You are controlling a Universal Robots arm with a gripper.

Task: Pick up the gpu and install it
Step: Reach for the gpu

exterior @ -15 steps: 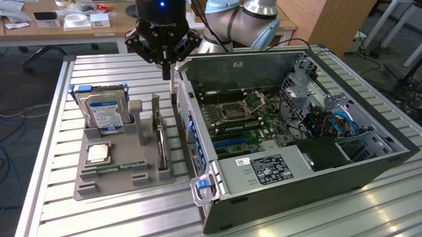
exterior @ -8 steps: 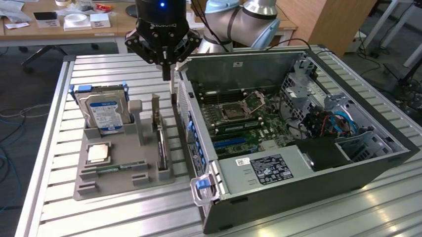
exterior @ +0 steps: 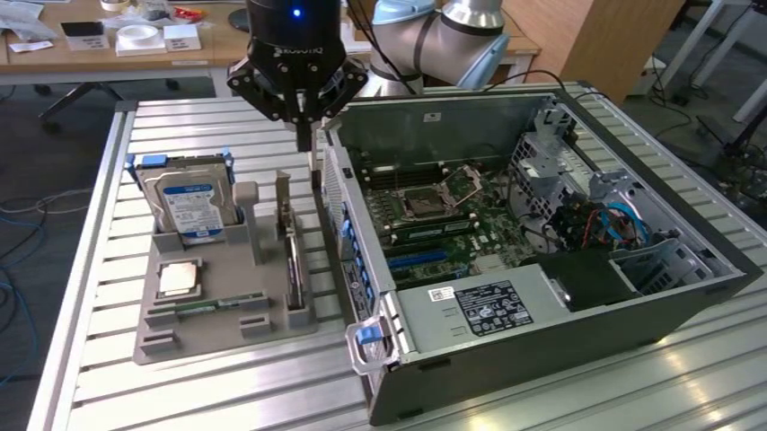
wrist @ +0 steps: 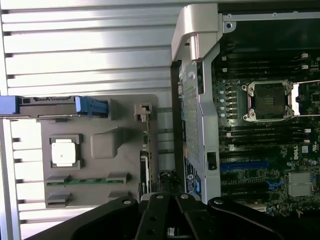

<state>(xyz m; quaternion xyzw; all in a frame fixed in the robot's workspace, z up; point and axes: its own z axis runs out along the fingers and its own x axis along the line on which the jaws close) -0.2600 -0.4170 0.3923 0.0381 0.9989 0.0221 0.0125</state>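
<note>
The slatted tabletop (exterior: 204, 386) carries an open computer case (exterior: 540, 350) lying on its side, motherboard (exterior: 455, 215) exposed. My gripper (exterior: 309, 144) hangs above the case's far corner, fingers drawn together, gripping nothing. A grey tray (exterior: 222, 337) sits just beside the case, on the exterior view's left. In it stand a blue-labelled hard drive (exterior: 192, 202) and, along the edge nearest the case, the gpu (exterior: 293, 260) on edge in its slot. A processor (exterior: 178, 278) lies flat and a green memory stick (exterior: 210, 305) stands on edge.
</note>
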